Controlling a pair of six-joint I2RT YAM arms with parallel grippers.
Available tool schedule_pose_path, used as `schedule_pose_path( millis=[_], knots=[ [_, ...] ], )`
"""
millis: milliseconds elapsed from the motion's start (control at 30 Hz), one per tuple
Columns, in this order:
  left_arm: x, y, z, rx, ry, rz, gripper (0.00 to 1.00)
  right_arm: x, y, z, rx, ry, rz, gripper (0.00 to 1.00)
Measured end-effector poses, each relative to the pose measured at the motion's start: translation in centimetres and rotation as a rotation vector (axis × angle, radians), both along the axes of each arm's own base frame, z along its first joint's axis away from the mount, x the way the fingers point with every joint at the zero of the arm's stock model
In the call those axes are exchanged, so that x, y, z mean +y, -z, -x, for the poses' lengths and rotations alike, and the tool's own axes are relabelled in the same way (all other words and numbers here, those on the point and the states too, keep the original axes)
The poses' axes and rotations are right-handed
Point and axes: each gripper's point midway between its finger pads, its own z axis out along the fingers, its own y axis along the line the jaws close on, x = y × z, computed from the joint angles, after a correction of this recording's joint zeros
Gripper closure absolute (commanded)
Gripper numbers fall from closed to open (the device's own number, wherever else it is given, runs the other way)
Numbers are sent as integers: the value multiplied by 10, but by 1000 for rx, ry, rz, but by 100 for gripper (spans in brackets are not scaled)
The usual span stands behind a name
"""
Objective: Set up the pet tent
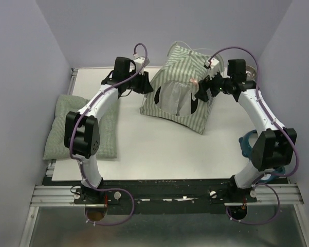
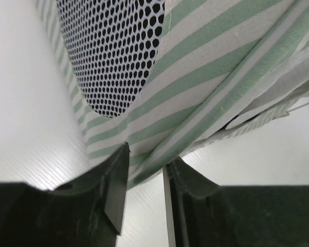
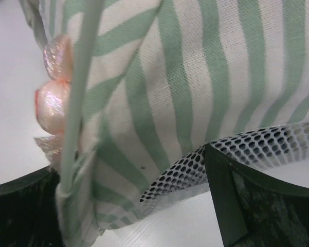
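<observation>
Both arms [image 1: 100, 103] outstretched beside pet tent [image 1: 177, 110]

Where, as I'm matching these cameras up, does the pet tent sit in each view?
Top external: the pet tent stands at upper centre, on the white table.
Left wrist: its stripes and mesh fill the top of the view, and a hem runs between the fingers of the left gripper.
Right wrist: stripes, a mesh edge and the pink tag fill the frame above the right gripper.
Shared landmark: the white table.

You are looking down on pale lavender walls [image 1: 20, 62] enclosing a flat white tabletop [image 1: 144, 149], with soft light falling evenly.
</observation>
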Motion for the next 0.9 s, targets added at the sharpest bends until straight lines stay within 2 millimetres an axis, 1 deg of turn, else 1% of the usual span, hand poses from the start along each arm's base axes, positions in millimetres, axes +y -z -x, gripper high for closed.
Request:
schedule_pose_path(
  millis=[33, 67, 100, 133, 167, 200, 300, 333, 367, 433, 500, 533, 567, 600, 633, 667, 700, 733, 767, 833, 867, 900],
  knots=[
    [-1, -3, -9, -13, -11, 0, 54, -2, 3, -11, -4, 24, 8, 3],
    [-1, -5, -16, -28, -21, -1, 41, -4, 2, -18, -12, 41, 12, 1],
    [0, -10, -26, -39, -35, 4, 27, -6, -3, -25, -29, 64, 17, 0],
    [2, -15, -36, -55, -46, 10, 17, -9, -11, -32, -51, 85, 22, 0],
    [4, -20, -44, -68, -57, 16, 9, -12, -28, -42, -98, 116, 24, 0],
    [10, -27, -52, -91, -69, 20, 1, -13, -32, -44, -107, 124, 22, 0],
    [25, -42, -54, -106, -62, 28, 1, -13, -65, -51, -190, 132, 11, 0],
    [32, -47, -51, -101, -53, 30, 1, -13, -73, -47, -206, 134, 6, 0],
    [43, -57, -41, -85, -48, 39, 1, -14, -79, -41, -213, 140, 0, 0],
    [61, -69, -23, -54, -53, 54, 1, -19, -84, -21, -215, 167, -11, 0],
    [100, -86, 5, -38, -110, 62, 1, -26, -85, 5, -212, 199, -16, 0],
    [130, -92, 24, -32, -173, 51, 1, -28, -86, 19, -213, 213, -24, 0],
    [151, -92, 39, -19, -228, 37, 1, -30, -88, 32, -220, 220, -33, 0],
    [185, -93, 57, -15, -320, 7, 1, -31, -90, 49, -229, 222, -47, 0],
    [210, -91, 69, -4, -394, -17, 1, -29, -93, 61, -239, 213, -63, 0],
    [229, -87, 79, 5, -453, -39, 1, -27, -98, 74, -251, 199, -83, 0],
    [246, -78, 89, 30, -505, -70, 1, -24, -103, 85, -260, 179, -107, 0],
    [257, -65, 96, 60, -540, -97, 1, -19, -109, 95, -263, 155, -135, 0],
    [262, -42, 106, 105, -556, -130, 1, -14, -114, 102, -260, 127, -161, 0],
    [258, 11, 124, 234, -548, -176, 1, 0, -118, 114, -238, 60, -188, 0],
    [253, 36, 133, 303, -534, -196, 1, 7, -117, 119, -232, 27, -190, 0],
    [244, 67, 145, 394, -505, -233, 1, 15, -113, 124, -226, -12, -184, 0]
  ],
)
